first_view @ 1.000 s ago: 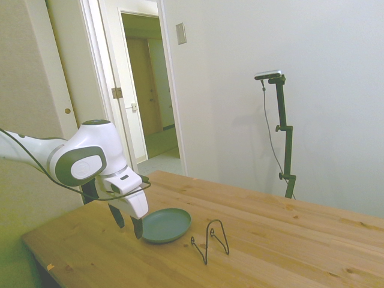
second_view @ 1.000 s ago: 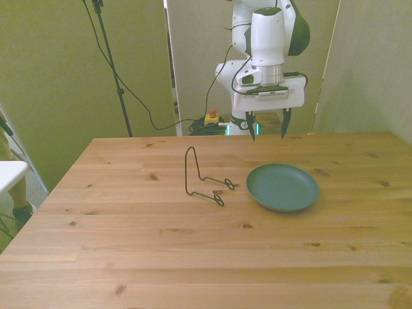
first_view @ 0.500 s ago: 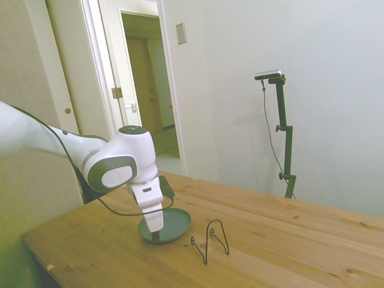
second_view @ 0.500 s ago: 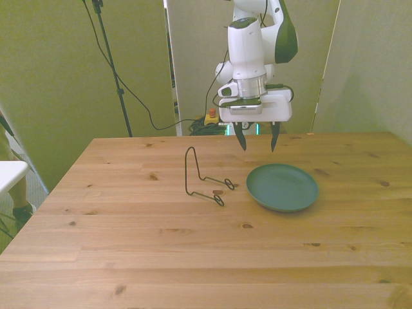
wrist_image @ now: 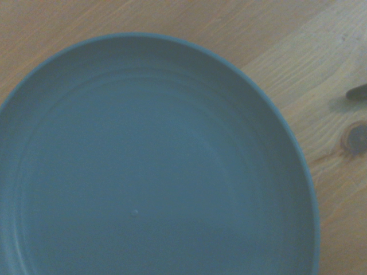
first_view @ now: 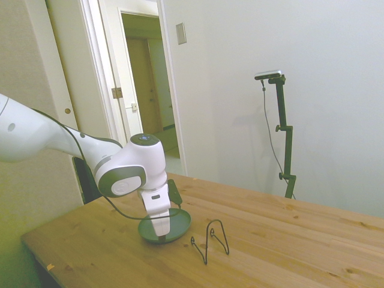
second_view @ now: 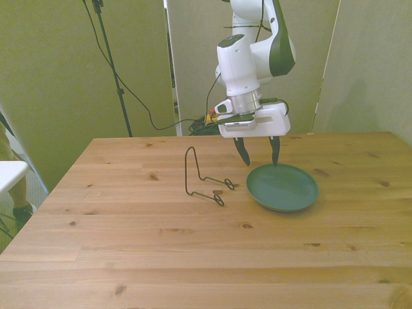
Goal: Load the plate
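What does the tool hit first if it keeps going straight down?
Most likely the plate. The tool points down, open, over the plate's far rim in the front view, and the wrist view is nearly filled by the plate. Depth is unclear; one finger may land on the table just outside the rim.

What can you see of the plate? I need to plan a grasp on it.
The plate is round, shallow and matte grey-green, with a raised rim and faint rings inside. It is empty and lies flat, right side up, on the wooden table, at the front view's right of the black wire stand and apart from it. The open gripper hangs over its far rim; contact cannot be told.
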Tool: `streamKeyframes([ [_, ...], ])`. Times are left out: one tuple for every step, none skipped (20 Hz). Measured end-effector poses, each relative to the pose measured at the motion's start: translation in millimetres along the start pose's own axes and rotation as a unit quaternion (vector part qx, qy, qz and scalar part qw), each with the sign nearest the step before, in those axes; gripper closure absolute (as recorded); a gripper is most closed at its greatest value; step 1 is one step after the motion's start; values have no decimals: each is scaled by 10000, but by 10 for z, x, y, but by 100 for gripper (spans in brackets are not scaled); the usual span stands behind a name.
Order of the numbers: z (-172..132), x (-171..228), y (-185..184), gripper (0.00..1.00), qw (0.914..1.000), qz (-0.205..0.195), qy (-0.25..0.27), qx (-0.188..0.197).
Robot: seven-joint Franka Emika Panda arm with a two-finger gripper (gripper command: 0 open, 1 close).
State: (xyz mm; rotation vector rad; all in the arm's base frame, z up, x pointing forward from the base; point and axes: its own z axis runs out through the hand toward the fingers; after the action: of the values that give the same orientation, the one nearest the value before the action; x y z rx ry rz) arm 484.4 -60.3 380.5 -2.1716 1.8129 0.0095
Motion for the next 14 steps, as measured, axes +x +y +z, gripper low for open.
streamKeyframes([
  [22, -1, -28, 0, 10000, -9, -7, -12],
  [37, -6, -60, 0, 10000, -20, -12, -16],
  [50, -7, -88, 0, 10000, -26, -17, -17],
  [61, -3, -113, 0, 10000, -28, -20, -18],
  [67, 3, -131, 0, 10000, -26, -20, -18],
  [79, 11, -146, 0, 10000, -21, -23, -22],
  [91, 20, -151, 0, 10000, -3, -33, -26],
  [107, 29, -152, 0, 10000, 25, -50, -31],
  [120, 41, -149, 0, 10000, 48, -59, -38],
  [129, 56, -145, 0, 9999, 65, -62, -46],
  [140, 69, -141, 0, 9999, 82, -66, -54],
  [156, 80, -136, 0, 9999, 100, -74, -67],
  [178, 90, -131, 0, 9999, 118, -84, -84],
  [203, 97, -128, 100, 9998, 136, -96, -103],
])
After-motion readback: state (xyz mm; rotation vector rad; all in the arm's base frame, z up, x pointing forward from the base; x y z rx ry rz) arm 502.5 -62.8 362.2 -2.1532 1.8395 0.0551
